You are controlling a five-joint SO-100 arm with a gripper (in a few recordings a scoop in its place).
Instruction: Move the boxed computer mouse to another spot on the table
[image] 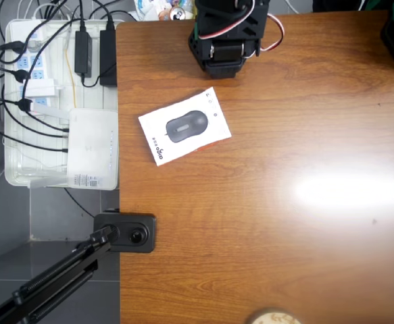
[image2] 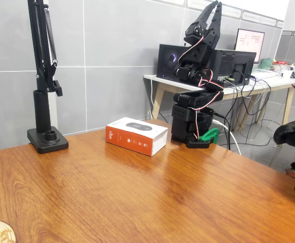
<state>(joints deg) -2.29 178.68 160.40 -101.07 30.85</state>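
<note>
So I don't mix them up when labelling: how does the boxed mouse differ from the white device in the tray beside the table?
The boxed computer mouse lies on the wooden table; the white device sits off the table in the tray. The box carries a dark mouse picture and an orange side; the device's top is plain white. The box lies askew to the table edge; the device lies square to it. Both are flat, white and rectangular.

Glossy wooden table (image2: pixel 137 192); matt cardboard mouse box (image2: pixel 136 135).
</note>
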